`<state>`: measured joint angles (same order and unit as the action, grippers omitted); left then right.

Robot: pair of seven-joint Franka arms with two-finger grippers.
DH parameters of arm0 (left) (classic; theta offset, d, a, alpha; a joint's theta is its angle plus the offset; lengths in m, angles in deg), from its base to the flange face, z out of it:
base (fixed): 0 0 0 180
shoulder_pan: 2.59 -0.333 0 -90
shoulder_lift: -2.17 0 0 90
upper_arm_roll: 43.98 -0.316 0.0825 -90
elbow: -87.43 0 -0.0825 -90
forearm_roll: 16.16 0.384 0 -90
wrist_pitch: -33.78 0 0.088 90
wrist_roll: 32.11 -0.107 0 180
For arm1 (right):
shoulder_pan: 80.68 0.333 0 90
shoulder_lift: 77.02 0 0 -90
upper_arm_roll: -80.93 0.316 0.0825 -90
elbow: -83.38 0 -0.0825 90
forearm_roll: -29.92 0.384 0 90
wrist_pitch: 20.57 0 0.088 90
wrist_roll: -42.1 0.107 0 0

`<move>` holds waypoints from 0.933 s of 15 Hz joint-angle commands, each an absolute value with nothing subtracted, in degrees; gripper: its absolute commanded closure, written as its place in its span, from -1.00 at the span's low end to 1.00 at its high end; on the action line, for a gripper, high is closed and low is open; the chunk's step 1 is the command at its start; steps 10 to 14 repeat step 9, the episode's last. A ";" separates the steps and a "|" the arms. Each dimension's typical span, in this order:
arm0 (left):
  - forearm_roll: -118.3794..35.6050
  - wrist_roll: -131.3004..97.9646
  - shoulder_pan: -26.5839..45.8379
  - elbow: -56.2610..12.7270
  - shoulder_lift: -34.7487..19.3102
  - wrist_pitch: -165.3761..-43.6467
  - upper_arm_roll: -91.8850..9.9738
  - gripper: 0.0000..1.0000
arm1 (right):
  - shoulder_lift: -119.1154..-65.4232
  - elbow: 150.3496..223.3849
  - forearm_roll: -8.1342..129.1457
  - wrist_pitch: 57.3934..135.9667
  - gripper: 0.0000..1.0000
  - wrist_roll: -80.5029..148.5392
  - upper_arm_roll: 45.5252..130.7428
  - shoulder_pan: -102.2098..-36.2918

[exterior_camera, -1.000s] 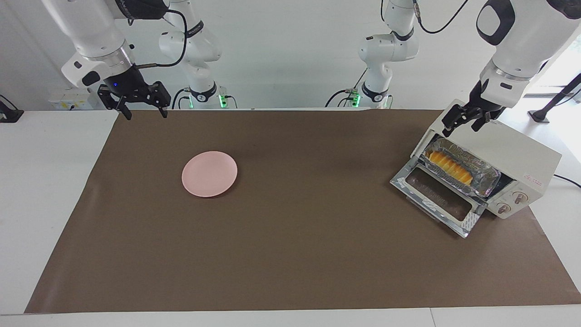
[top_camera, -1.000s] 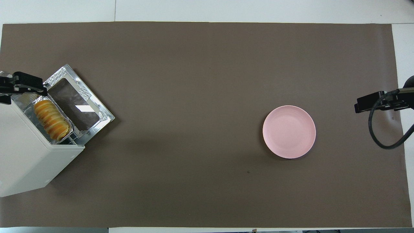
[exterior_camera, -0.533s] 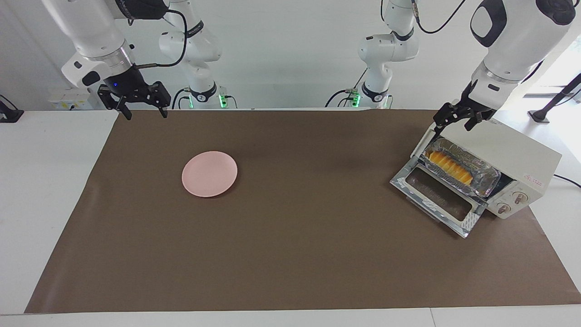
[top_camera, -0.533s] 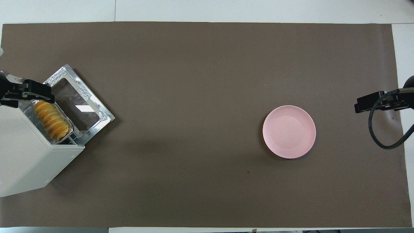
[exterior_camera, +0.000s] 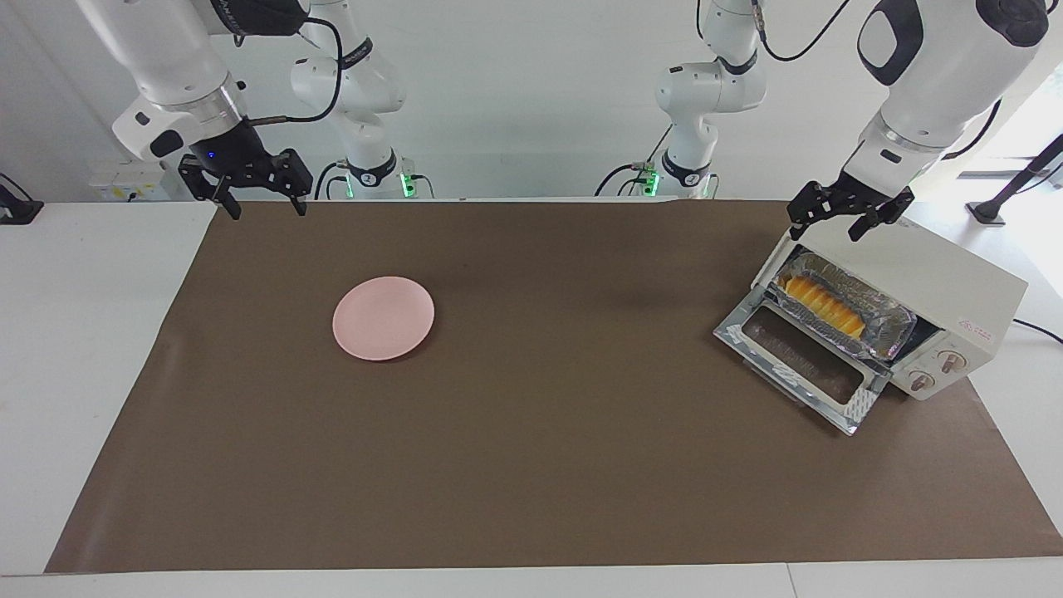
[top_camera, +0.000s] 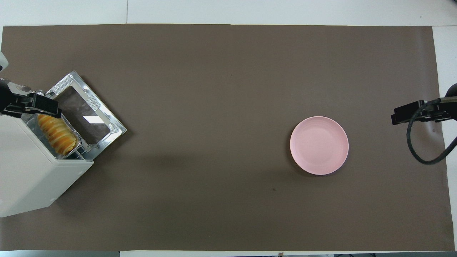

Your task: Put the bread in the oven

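Observation:
The bread (exterior_camera: 822, 303) (top_camera: 57, 134), a ridged yellow-orange loaf, lies in a crinkled foil tray (exterior_camera: 884, 322) inside the cream-white oven (exterior_camera: 947, 278) (top_camera: 25, 175). The oven stands at the left arm's end of the table. Its glass door (exterior_camera: 801, 365) (top_camera: 85, 114) hangs open, flat onto the mat. My left gripper (exterior_camera: 826, 231) (top_camera: 30, 105) hovers open and empty over the oven's top front edge, above one end of the loaf. At the other end of the table my right gripper (exterior_camera: 268, 211) waits in the air, open and empty, over the mat near its short edge.
A round pink plate (exterior_camera: 383, 318) (top_camera: 319, 145) with nothing on it lies on the brown mat (exterior_camera: 531, 465), toward the right arm's end. The oven sits askew on the mat's corner, its two knobs (exterior_camera: 937, 370) facing away from the robots.
My left gripper has drifted along the oven's top front edge toward the robots, staying open. The right arm, bread, oven and plate have not moved.

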<state>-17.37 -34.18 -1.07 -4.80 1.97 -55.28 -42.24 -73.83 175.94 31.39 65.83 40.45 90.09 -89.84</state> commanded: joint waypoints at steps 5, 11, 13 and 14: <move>-16.60 -34.66 0.22 -5.82 3.40 -52.88 -42.58 -1.00 | -73.24 176.54 30.97 65.30 -1.00 38.85 90.51 -90.61; -16.60 -34.66 0.31 -5.64 3.40 -52.96 -42.58 -1.00 | -73.24 176.46 30.97 65.30 -1.00 38.85 90.51 -90.61; -16.60 -34.66 0.31 -5.64 3.40 -52.96 -42.58 -1.00 | -73.24 176.46 30.97 65.30 -1.00 38.85 90.51 -90.61; -16.60 -34.66 0.31 -5.64 3.40 -52.96 -42.58 -1.00 | -73.24 176.46 30.97 65.30 -1.00 38.85 90.51 -90.61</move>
